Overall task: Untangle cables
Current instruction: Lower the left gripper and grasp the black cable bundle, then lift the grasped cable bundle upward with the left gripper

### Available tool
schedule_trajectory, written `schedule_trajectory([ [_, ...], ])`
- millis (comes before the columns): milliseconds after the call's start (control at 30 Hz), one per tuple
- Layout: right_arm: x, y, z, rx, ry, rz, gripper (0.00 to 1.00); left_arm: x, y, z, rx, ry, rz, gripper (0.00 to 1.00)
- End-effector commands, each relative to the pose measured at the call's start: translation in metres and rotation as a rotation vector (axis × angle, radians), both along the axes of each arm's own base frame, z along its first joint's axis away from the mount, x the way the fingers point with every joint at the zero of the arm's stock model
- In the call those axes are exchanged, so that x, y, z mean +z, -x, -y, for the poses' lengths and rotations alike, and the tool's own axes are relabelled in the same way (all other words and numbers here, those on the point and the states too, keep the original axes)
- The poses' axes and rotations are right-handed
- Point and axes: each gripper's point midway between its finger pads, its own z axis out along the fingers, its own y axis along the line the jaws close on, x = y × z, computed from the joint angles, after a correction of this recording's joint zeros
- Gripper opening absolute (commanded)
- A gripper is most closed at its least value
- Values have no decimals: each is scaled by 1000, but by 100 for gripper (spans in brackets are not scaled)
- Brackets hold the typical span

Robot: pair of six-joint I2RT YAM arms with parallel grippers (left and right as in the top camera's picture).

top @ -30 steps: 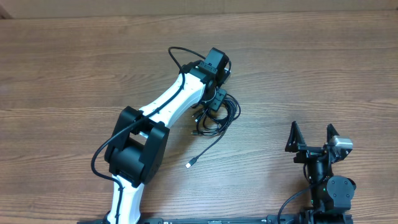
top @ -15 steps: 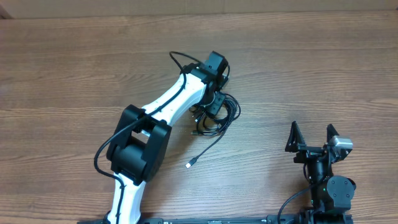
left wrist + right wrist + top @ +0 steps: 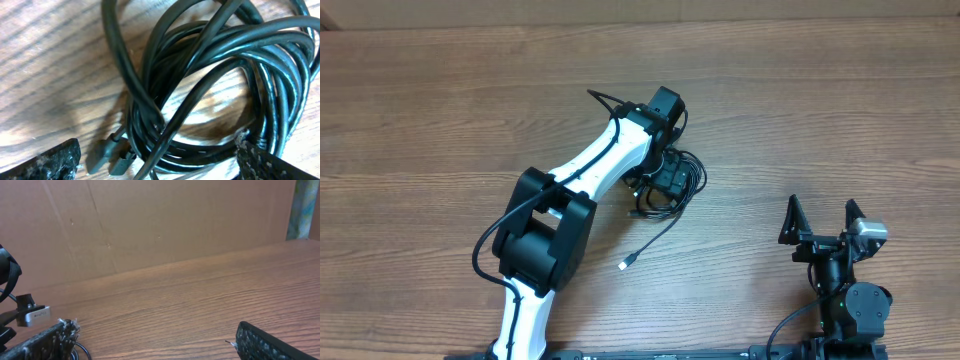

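Hovering low over the tangled cables (image 3: 682,185) at mid-table (image 3: 820,100), the left gripper (image 3: 670,180) stands wide apart astride the coil, its white arm (image 3: 590,165) hiding the coil's left part, while the right gripper (image 3: 823,218), also apart, sits well clear by the near edge.

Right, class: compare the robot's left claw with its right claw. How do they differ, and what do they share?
The left claw is reached out over the cables; the right claw sits back near its base, well away from them. The left claw's fingers straddle the tangle; the right claw's have nothing between them. Both are open.
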Motion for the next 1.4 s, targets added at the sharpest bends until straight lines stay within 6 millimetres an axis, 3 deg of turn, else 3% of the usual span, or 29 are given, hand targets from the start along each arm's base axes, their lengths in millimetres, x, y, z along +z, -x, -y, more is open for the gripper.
schedule_trajectory([
  [0, -2, 0, 2, -14, -3, 1, 100, -1, 21, 18, -132, 111, -92, 100],
  [100, -3, 0, 2, -14, -3, 0, 100, -2, 26, 11, -105, 78, -118, 100],
  [267, -2, 0, 2, -14, -3, 1, 100, -6, 20, -16, 236, -79, -114, 100],
  [467, -3, 0, 2, -14, -3, 0, 100, -6, 30, -38, 584, -193, -145, 99],
  [767, -3, 0, 2, -14, -3, 0, 100, -6, 38, 7, 857, -77, -212, 100],
  [967, -2, 0, 2, -14, -3, 1, 100, -6, 36, 41, 872, -8, -148, 100],
  [1200, -2, 0, 2, -14, -3, 1, 100, -6, 38, 46, 914, -36, -66, 100],
  [1267, -2, 0, 2, -14, -3, 1, 100, -6, 34, 42, 954, -46, -40, 89],
  [1367, -3, 0, 2, -14, -3, 0, 100, -6, 32, 40, 994, -47, -31, 83],
])
